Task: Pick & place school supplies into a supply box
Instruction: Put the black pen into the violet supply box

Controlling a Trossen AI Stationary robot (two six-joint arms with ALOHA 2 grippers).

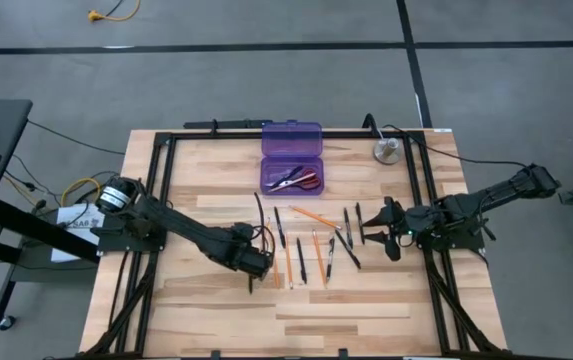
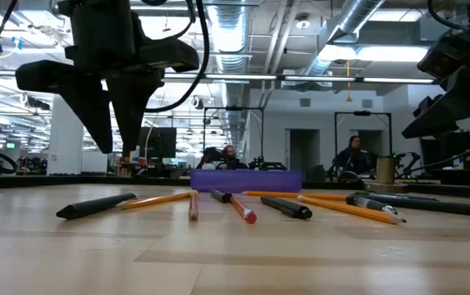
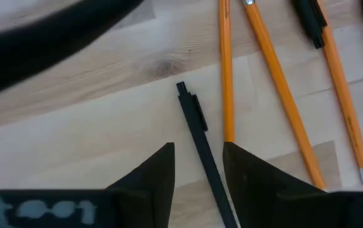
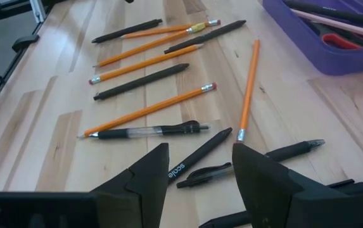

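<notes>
Here the purple supply box (image 1: 291,158) sits at the far middle of the table with its lid folded back, and red-handled scissors (image 1: 304,180) plus a dark pen or two already lie inside, so packing is partly done. Nearer, across the middle of the table, the remaining orange pencils (image 1: 316,255) and black pens (image 1: 301,262) lie scattered in a loose row, mostly pointing near-to-far, well apart from the box. The left gripper (image 1: 256,272) is at the left end of that row, its fingers (image 3: 159,174) parted and straddling a slim black pen (image 3: 200,139) lying flat on the wood; the pen runs between them untouched, which looks like a lineup for a pinch rather than a hold. The right gripper (image 1: 374,232) hangs at the right end of the row, its fingers (image 4: 257,174) spread and empty above several pens, apparently waiting clear of the other arm. A round silver disc (image 1: 386,152) rests at the far right, just beside the frame.
</notes>
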